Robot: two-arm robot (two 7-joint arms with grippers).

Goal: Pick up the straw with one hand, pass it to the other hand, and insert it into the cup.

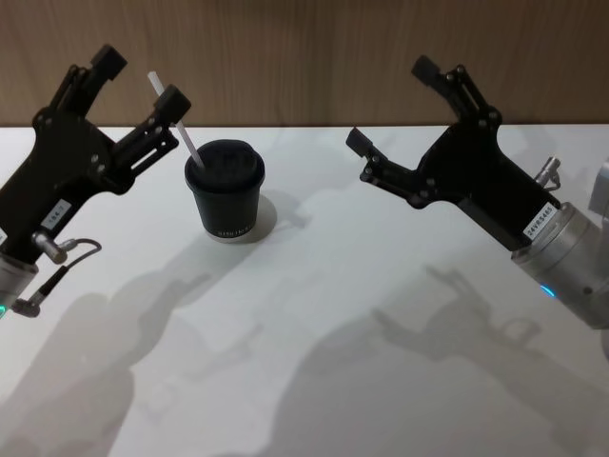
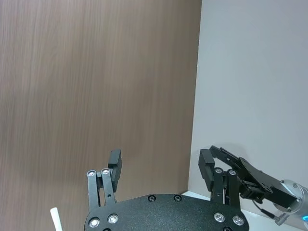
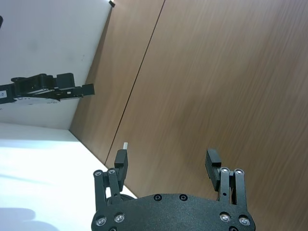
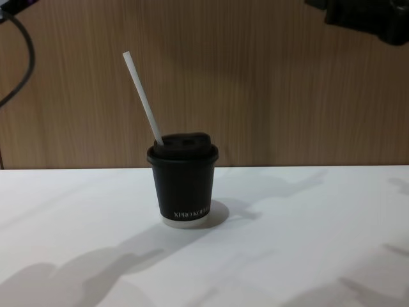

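The black cup (image 1: 225,200) with its lid stands on the white table (image 1: 381,333), left of centre. The white straw (image 1: 189,141) is stuck through the lid and leans toward my left; in the chest view the straw (image 4: 142,99) rises free above the cup (image 4: 183,185). My left gripper (image 1: 143,79) hangs open in the air, up and left of the cup, and its near finger crosses the straw's upper part without closing on it. On the other side, raised well right of the cup, my right gripper (image 1: 390,105) is open and holds nothing.
A wooden wall (image 1: 304,57) closes off the table's far edge. Each wrist view looks up along this wall past its own open gripper (image 2: 160,161) (image 3: 166,159). A straw tip (image 3: 125,145) peeks up beside one finger.
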